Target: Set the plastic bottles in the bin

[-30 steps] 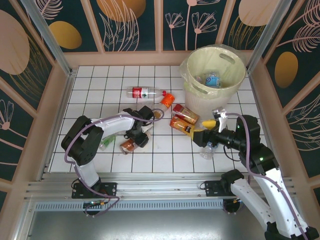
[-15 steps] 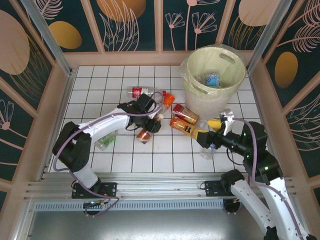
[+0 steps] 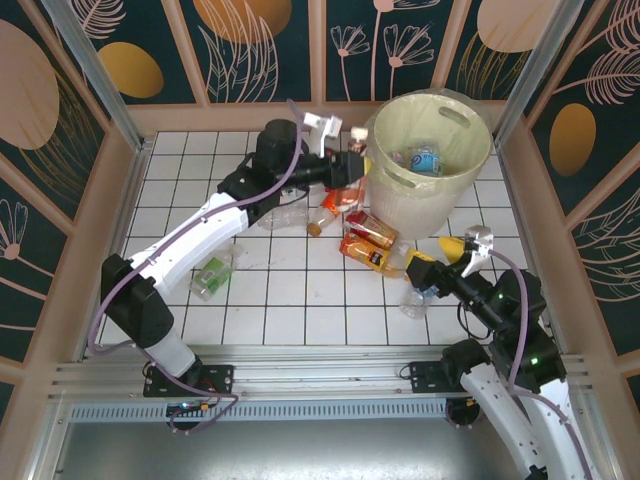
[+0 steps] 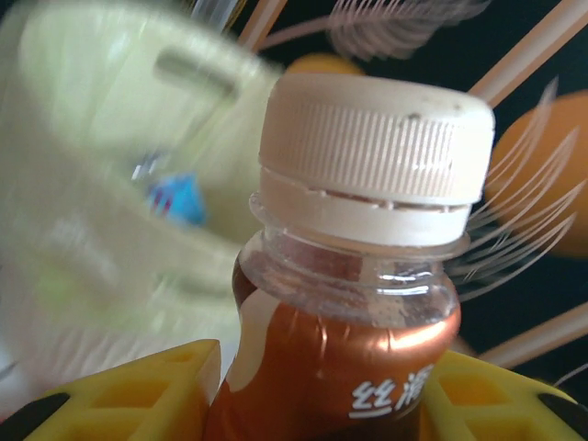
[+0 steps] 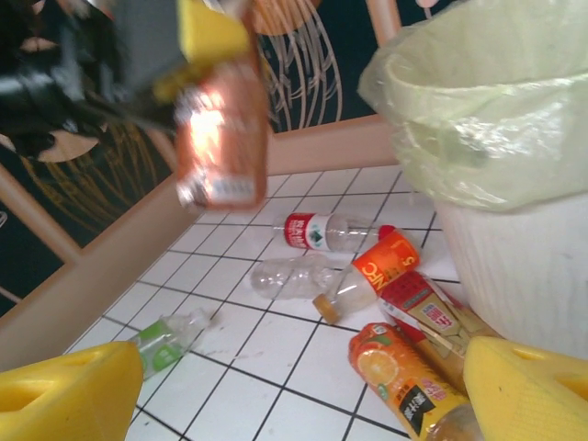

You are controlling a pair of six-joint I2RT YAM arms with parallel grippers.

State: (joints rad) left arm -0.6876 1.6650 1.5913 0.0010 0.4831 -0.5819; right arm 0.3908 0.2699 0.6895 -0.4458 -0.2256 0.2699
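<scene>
Left tool (image 3: 343,167) is clenched on a brown bottle (image 4: 358,303), with the bin (image 3: 402,203) just beyond it. Right tool (image 3: 434,252) is released, spread wide above an orange-label bottle (image 5: 397,375).

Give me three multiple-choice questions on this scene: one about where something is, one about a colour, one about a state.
1. Where is the brown-labelled clear plastic bottle?
A. lying on the tiles
B. held in the left jaws, raised beside the large pale-yellow plastic bin
C. inside the bin

2. What colour is its ribbed cap?
A. cream-white
B. green
C. blue

3. How do the right jaws stand?
A. shut on a bottle
B. shut on nothing
C. open

Answers: B, the left wrist view shows it gripped with the bin behind; A, the cap shows pale and close in that view; C, the right wrist view shows them wide apart.
</scene>
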